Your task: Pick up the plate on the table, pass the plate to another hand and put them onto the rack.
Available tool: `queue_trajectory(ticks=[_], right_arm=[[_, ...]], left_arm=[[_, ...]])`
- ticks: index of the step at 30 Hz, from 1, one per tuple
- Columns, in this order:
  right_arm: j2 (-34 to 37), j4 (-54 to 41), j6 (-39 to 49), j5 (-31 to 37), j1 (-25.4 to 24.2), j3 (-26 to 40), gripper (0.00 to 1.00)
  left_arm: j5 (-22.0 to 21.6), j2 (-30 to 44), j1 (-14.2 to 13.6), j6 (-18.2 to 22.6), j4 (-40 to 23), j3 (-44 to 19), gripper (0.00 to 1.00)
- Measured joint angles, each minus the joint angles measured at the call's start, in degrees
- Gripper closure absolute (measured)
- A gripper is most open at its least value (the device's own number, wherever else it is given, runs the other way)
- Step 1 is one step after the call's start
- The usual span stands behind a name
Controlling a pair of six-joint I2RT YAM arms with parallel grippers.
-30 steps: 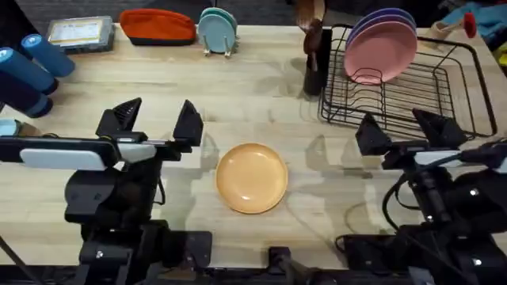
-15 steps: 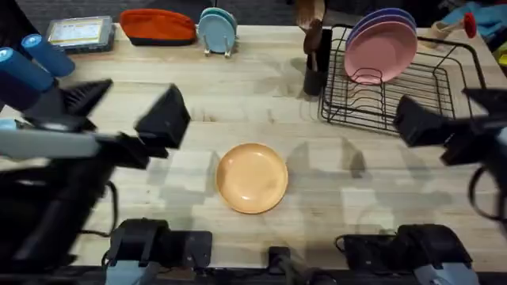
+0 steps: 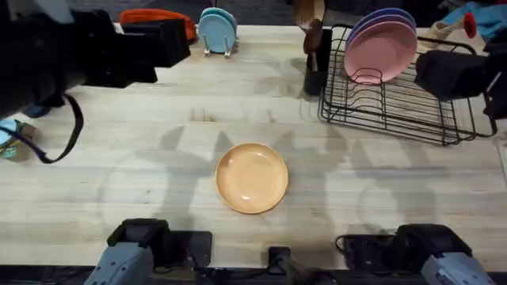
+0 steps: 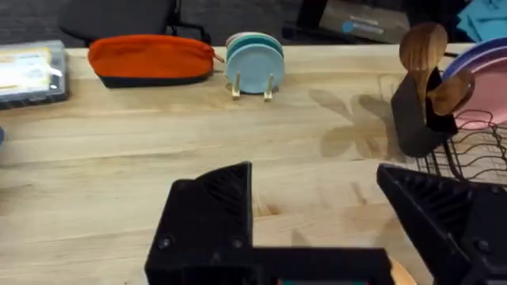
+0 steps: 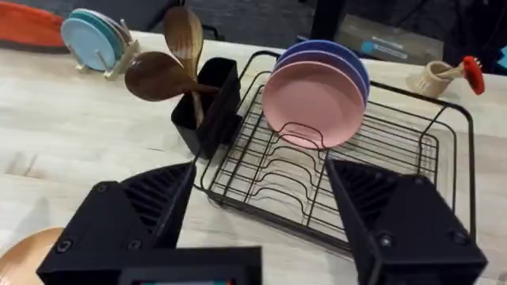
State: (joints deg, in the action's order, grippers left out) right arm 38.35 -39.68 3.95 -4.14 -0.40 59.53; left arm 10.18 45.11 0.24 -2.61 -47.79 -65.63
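Spanning the scene, the worktop [image 3: 158, 142] carries the rack [image 3: 396, 103] at far right and the plate [image 3: 252, 177] lying flat near centre; left gripper [image 4: 317, 210] and right gripper [image 5: 261, 214] stand wide, empty. Plate likely rigid, light, slippery: grip the raised rim

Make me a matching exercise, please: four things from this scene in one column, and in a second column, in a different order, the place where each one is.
Things:
1. orange-tan plate
2. pink plate
3. teal plates
4. wooden spoons

Places:
A. upright in the black wire rack
B. in a black holder beside the rack
C. flat on the table, near its centre
D. in a small wooden stand at the far edge of the table

Pairs: 1-C, 2-A, 3-D, 4-B
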Motion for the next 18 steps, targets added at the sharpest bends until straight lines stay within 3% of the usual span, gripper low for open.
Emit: queue_trajectory(ticks=[18], right_arm=[[0.01,0.0,0.0,0.0,0.02,0.11,0.004]], left_arm=[[0.76,0.14,0.01,0.0,-0.02,-0.02,0.027]])
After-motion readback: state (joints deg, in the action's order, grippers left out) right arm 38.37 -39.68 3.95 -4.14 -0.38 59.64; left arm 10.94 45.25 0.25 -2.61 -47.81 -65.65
